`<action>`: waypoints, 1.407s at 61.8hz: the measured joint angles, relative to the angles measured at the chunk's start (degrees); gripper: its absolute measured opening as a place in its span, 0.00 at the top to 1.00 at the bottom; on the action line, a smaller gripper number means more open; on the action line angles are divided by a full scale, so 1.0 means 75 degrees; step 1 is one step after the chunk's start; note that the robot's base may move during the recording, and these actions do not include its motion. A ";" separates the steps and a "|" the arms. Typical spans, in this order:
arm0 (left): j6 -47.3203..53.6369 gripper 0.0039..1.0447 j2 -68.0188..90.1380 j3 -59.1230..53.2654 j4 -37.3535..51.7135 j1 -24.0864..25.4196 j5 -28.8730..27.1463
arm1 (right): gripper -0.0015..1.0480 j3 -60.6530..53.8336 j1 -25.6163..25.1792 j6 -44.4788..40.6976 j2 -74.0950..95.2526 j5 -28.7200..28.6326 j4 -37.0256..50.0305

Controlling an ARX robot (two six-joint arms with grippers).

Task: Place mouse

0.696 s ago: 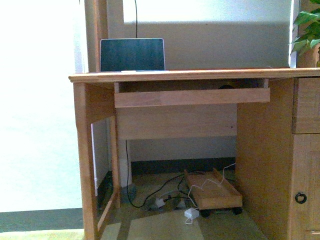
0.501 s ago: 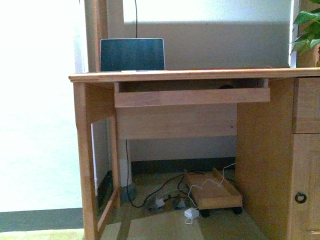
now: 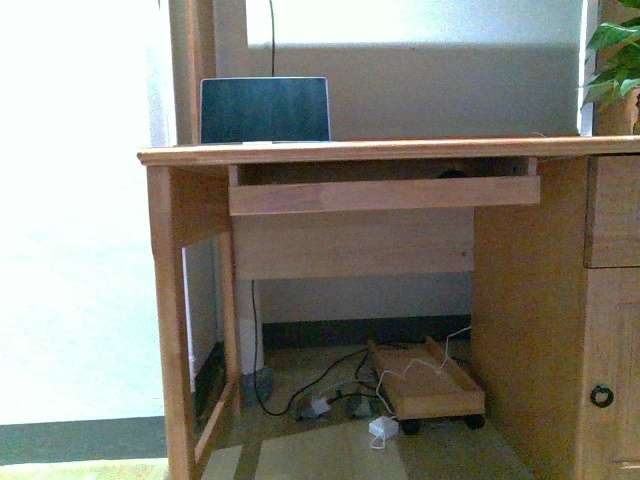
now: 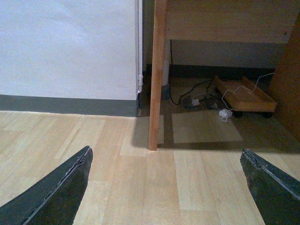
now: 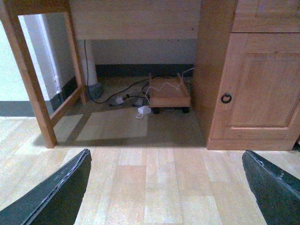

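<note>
In the front view a small dark low-domed shape (image 3: pixel 453 172), seemingly the mouse, peeks over the front rail of the wooden desk's pulled-out keyboard tray (image 3: pixel 384 194); only its top shows. Neither arm shows in that view. My left gripper (image 4: pixel 166 187) is open and empty, its dark fingers (image 4: pixel 56 192) spread wide above the wood floor in front of the desk's left leg (image 4: pixel 156 75). My right gripper (image 5: pixel 166 187) is open and empty, its fingers (image 5: pixel 274 187) spread above the floor in front of the desk's knee space.
A laptop (image 3: pixel 265 109) stands open on the desktop (image 3: pixel 400 150) at the left. Under the desk lie cables, a white adapter (image 3: pixel 383 428) and a wheeled wooden stand (image 3: pixel 425 382). A cupboard door with a ring handle (image 5: pixel 226 98) is on the right. A plant (image 3: pixel 615 60) stands at the far right.
</note>
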 joint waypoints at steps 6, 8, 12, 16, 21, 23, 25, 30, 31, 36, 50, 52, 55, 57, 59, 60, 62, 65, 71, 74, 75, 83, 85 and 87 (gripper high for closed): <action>0.0000 0.07 0.0000 0.0000 0.0000 0.0000 0.0000 | 0.07 0.0000 0.0000 0.0000 0.0003 0.0000 0.0000; 0.0000 0.07 0.0000 0.0000 0.0000 0.0000 0.0000 | 0.07 0.0000 0.0000 0.0003 0.0003 0.0000 0.0000; 0.0000 0.07 0.0000 0.0000 0.0000 0.0000 0.0000 | 0.07 0.0000 0.0000 0.0000 0.0000 0.0000 0.0000; 0.0000 0.07 0.0000 0.0000 0.0000 0.0000 0.0000 | 0.07 0.0000 0.0000 0.0003 0.0003 0.0000 0.0000; 0.0000 0.07 0.0000 0.0000 0.0000 0.0000 0.0000 | 0.07 0.0000 0.0000 0.0003 0.0003 0.0000 0.0000; 0.0000 0.07 0.0000 0.0000 0.0000 0.0000 0.0003 | 0.07 0.0000 0.0000 0.0000 0.0003 0.0000 0.0000; 0.0000 0.07 0.0000 0.0000 0.0000 0.0000 0.0000 | 0.07 0.0000 0.0000 0.0003 0.0000 0.0000 0.0000; 0.0000 0.07 0.0000 0.0000 0.0000 0.0000 0.0000 | 0.07 0.0000 0.0000 0.0000 0.0000 0.0000 0.0000; 0.0000 0.07 0.0000 0.0000 0.0000 0.0000 0.0000 | 0.07 0.0000 0.0000 0.0000 0.0000 0.0000 0.0000; 0.0000 0.07 0.0000 0.0000 0.0000 0.0000 0.0000 | 0.07 0.0000 0.0000 0.0000 0.0000 0.0000 0.0000; 0.0000 0.07 0.0000 0.0000 0.0000 0.0000 0.0003 | 0.07 0.0000 0.0000 0.0000 0.0000 0.0000 0.0000; 0.0000 0.07 0.0000 0.0000 0.0000 0.0000 0.0000 | 0.07 0.0000 0.0000 0.0000 0.0000 0.0000 0.0000; 0.0000 0.07 0.0000 0.0000 0.0000 0.0000 0.0000 | 0.07 0.0000 0.0000 0.0000 0.0000 0.0000 0.0000; 0.0000 0.07 0.0000 0.0000 0.0000 0.0000 0.0003 | 0.07 0.0000 0.0000 0.0000 0.0000 -0.0003 0.0000; 0.0000 0.07 0.0000 0.0000 0.0000 0.0000 0.0000 | 0.07 0.0000 0.0000 0.0003 0.0000 0.0000 0.0000; 0.0000 0.07 0.0000 0.0000 0.0000 0.0000 0.0000 | 0.07 0.0000 0.0000 0.0003 0.0000 0.0000 0.0000; 0.0000 0.07 0.0000 0.0000 0.0000 0.0000 0.0003 | 0.07 0.0000 0.0000 0.0003 0.0000 0.0000 0.0000; 0.0000 0.07 0.0000 0.0000 0.0000 0.0000 0.0000 | 0.07 0.0000 0.0000 0.0000 0.0000 0.0000 0.0000; 0.0000 0.07 0.0000 0.0000 0.0000 0.0000 0.0003 | 0.07 0.0000 0.0000 0.0000 0.0000 0.0000 0.0000; 0.0000 0.07 0.0000 0.0000 0.0000 0.0000 0.0000 | 0.07 0.0000 0.0000 0.0003 0.0000 0.0000 0.0000; 0.0000 0.07 0.0000 0.0000 0.0000 0.0000 0.0000 | 0.07 0.0000 0.0000 0.0000 0.0000 -0.0003 0.0000; 0.0000 0.07 0.0000 0.0000 0.0000 0.0000 0.0000 | 0.07 0.0000 0.0000 0.0000 0.0000 0.0000 0.0000; 0.0000 0.07 0.0000 0.0000 0.0000 0.0000 0.0000 | 0.07 0.0000 0.0000 0.0000 0.0000 0.0000 0.0000; 0.0000 0.07 0.0000 0.0000 0.0000 0.0000 0.0000 | 0.07 0.0000 0.0000 0.0000 -0.0003 0.0000 0.0000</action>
